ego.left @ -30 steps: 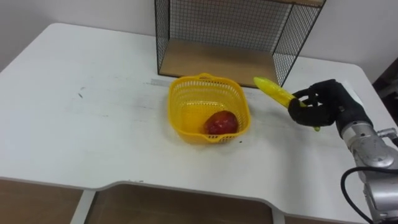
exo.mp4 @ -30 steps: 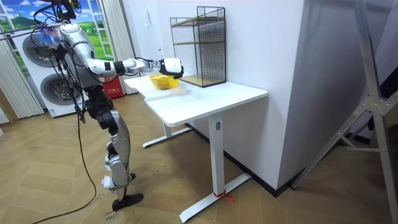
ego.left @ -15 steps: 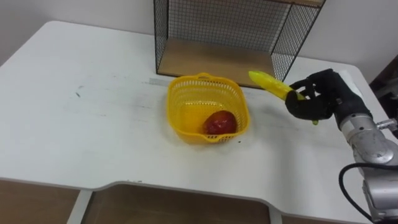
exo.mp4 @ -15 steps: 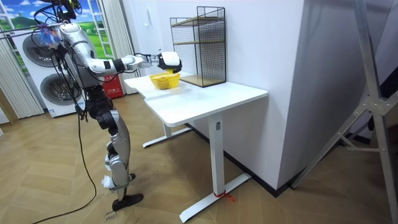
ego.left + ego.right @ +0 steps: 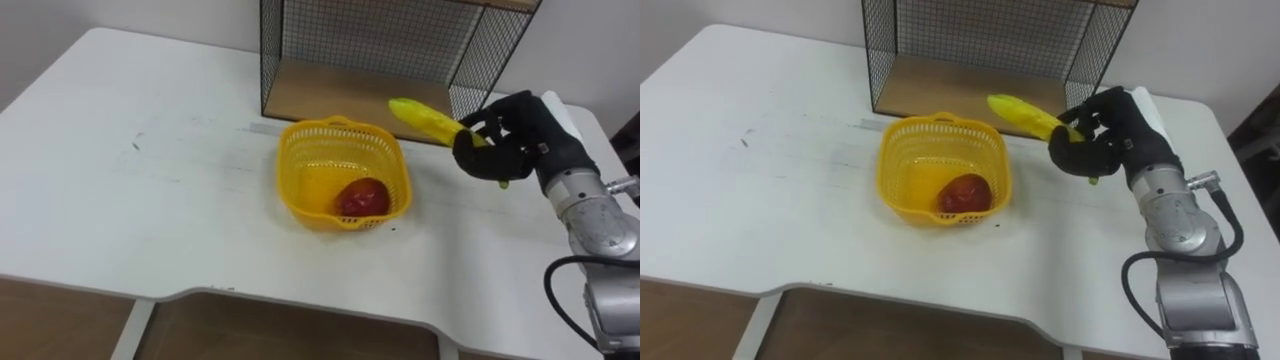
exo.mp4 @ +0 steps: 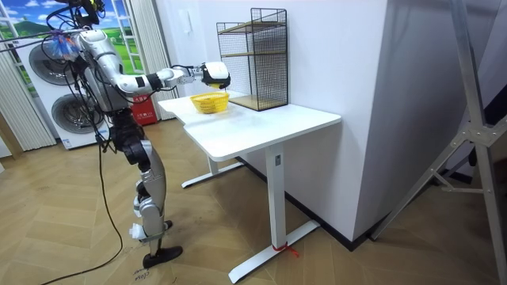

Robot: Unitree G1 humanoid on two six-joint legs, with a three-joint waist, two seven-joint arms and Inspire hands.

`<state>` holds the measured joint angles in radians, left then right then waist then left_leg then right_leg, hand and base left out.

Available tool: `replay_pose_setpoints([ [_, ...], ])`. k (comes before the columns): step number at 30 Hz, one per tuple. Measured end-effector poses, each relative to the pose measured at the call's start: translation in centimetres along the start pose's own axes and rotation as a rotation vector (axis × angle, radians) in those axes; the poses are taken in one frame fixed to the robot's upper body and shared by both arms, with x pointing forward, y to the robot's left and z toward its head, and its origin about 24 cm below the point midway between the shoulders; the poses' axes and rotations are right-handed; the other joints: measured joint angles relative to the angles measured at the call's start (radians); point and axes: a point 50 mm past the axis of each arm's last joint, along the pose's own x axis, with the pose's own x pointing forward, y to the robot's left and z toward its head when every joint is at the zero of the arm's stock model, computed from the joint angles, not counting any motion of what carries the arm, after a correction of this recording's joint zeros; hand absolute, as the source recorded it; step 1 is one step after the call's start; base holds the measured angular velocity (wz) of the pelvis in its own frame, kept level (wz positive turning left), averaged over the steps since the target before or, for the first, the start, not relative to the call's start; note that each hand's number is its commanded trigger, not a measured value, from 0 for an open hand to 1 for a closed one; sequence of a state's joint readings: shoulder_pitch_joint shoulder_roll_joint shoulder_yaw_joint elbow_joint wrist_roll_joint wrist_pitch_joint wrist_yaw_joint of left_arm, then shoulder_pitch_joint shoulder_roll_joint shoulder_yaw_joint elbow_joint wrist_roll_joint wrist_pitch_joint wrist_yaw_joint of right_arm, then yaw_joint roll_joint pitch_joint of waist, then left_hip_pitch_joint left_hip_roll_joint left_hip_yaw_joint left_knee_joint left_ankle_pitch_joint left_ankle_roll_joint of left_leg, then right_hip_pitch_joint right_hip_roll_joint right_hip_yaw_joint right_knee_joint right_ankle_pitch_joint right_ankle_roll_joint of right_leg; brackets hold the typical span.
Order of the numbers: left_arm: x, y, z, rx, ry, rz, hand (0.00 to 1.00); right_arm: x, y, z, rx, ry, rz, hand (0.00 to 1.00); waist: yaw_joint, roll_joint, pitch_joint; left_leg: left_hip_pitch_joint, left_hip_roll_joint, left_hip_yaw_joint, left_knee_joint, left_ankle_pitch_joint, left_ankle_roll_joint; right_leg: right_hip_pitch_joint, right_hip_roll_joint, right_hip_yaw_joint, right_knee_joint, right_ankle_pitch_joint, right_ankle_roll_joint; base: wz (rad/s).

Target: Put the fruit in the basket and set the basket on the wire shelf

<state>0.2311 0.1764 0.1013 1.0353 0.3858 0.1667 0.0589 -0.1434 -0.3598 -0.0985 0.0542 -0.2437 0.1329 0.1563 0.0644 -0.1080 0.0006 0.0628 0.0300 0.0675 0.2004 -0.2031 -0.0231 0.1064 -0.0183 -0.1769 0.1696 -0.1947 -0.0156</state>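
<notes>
Left eye view: your right hand [image 5: 512, 148] has risen and edged left since a second ago, fingers curled round the banana [image 5: 425, 118], now centre right above the table [image 5: 150, 210], near the yellow basket [image 5: 300, 188] holding a red fruit [image 5: 362, 198].

You are looking at a home-style room that seems to be set up as a test space. Left of the white surface [image 6: 269, 119] in the room view, washing machines [image 6: 65, 119] stand against the wall, below a picture of green fields [image 6: 24, 20] and beside a pale curtain [image 6: 150, 47]. A wire shelf [image 6: 253, 59] stands on the surface's far side, and a wooden herringbone floor [image 6: 238, 229] runs beneath it. To the room view's right of the surface are a plain white partition [image 6: 428, 119] and a metal stand [image 6: 475, 142], which look more like lab fittings than house furniture.
</notes>
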Motion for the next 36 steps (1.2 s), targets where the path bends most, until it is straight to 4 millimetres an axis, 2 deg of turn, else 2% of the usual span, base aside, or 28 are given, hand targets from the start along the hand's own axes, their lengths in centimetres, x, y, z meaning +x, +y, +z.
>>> replay_pose_setpoints([
  [5, 0.0, 0.0, 0.3, 0.006, -0.01, 0.008, 0.0, 0.0, 0.2, 1.0, 0.004, -0.044, 0.017, 1.0, 0.003, 0.001, 0.0002, -0.003, 0.0, 0.0, -0.003, 0.0, 0.0, -0.005, 0.0, 0.0, 0.001, 0.0, 0.0, 0.0],
  [10, 0.1, 0.2, 0.7, 0.005, -0.02, 0.011, 0.0, 0.0, 2.0, 1.9, -0.015, -0.073, 0.115, 1.0, 0.011, -0.009, -0.0021, 0.002, 0.0, 0.0, -0.002, 0.0, 0.0, -0.005, 0.001, 0.002, 0.003, 0.0, 0.0, 0.0],
  [15, 0.1, 0.3, 1.3, 0.003, -0.031, 0.009, 0.0, 0.0, 3.4, 2.0, -0.033, -0.058, 0.182, 1.0, 0.024, -0.017, 0.002, -0.004, 0.001, -0.002, 0.002, 0.0, 0.0, -0.006, 0.001, -0.003, 0.01, 0.0, 0.0, 0.0],
  [26, 0.1, 0.0, 2.0, 0.033, -0.046, -0.009, 0.0, -0.2, 3.9, 2.5, -0.084, -0.049, 0.253, 1.0, 0.043, -0.003, 0.0107, -0.042, 0.002, -0.016, 0.035, -0.004, 0.004, -0.024, 0.0, -0.017, 0.02, 0.002, -0.001, 0.04],
  [32, 0.1, -0.1, 2.0, 0.04, -0.046, -0.014, 0.0, -0.2, 4.4, 2.8, -0.076, -0.057, 0.265, 1.0, 0.05, 0.006, 0.0114, -0.043, 0.001, -0.018, 0.035, -0.004, 0.004, -0.023, -0.001, -0.021, 0.019, 0.002, -0.001, 0.0],
  [33, 0.1, -0.1, 2.0, 0.043, -0.047, -0.014, 0.0, -0.2, 4.5, 2.8, -0.077, -0.058, 0.271, 0.52, 0.05, 0.009, 0.0123, -0.044, 0.001, -0.018, 0.035, -0.004, 0.004, -0.024, -0.001, -0.02, 0.02, 0.002, -0.001, 0.0],
  [34, 0.1, -0.1, 2.0, 0.047, -0.047, -0.016, 0.0, -0.2, 4.6, 2.8, -0.078, -0.059, 0.275, 0.0, 0.05, 0.01, 0.0116, -0.044, 0.001, -0.018, 0.036, -0.004, 0.004, -0.024, -0.001, -0.02, 0.02, 0.002, -0.001, 0.0],
  [36, 0.1, -0.3, 2.2, 0.057, -0.048, -0.021, 0.0, -0.2, 5.1, 2.9, -0.083, -0.064, 0.296, 0.0, 0.049, 0.02, 0.0084, -0.043, 0.001, -0.018, 0.035, -0.004, 0.004, -0.023, -0.001, -0.022, 0.02, 0.002, -0.001, 0.0],
])
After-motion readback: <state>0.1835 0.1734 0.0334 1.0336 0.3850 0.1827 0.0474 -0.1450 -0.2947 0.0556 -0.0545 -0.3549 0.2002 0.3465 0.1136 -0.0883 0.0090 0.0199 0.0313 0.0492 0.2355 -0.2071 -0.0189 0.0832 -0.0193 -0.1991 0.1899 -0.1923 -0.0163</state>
